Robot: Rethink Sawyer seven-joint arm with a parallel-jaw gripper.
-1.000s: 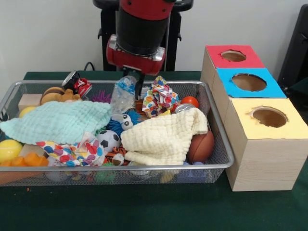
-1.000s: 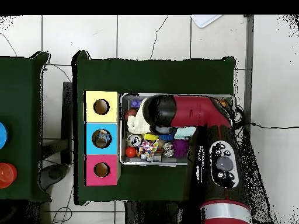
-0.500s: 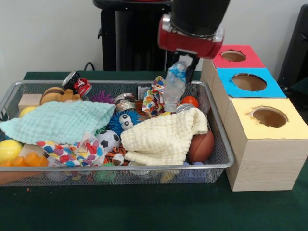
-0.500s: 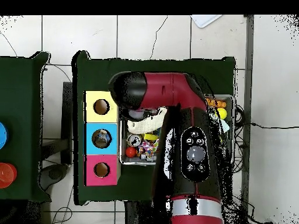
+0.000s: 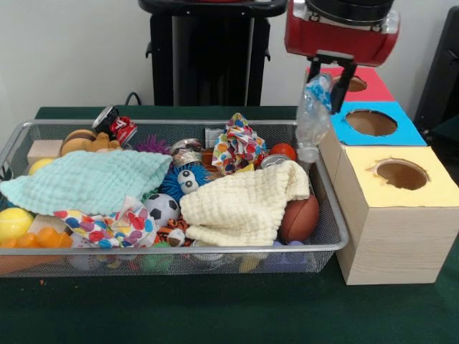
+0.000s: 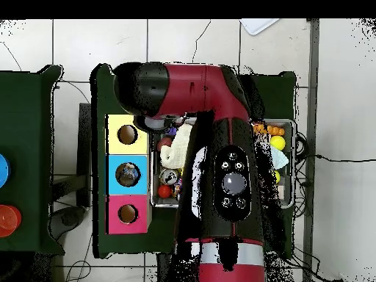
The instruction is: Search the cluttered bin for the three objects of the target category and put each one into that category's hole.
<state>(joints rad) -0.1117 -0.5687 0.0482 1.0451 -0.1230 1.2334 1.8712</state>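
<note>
From the front, we see the hand point(image 5: 328, 80) up high, squeezing a clear bottle point(image 5: 313, 118) that hangs over the bin's point(image 5: 337, 229) right rim, beside the blue hole point(image 5: 371, 122). Before, it was further left. From above, the arm point(image 6: 220, 147) covers the bin point(image 6: 156, 200), nearer the boxes point(image 6: 128, 173) now.

No text, brand or number can be read in either view. The bottle point(image 5: 313, 118) at upper right of the front view carries a blue label, but its print is too blurred to make out.
</note>
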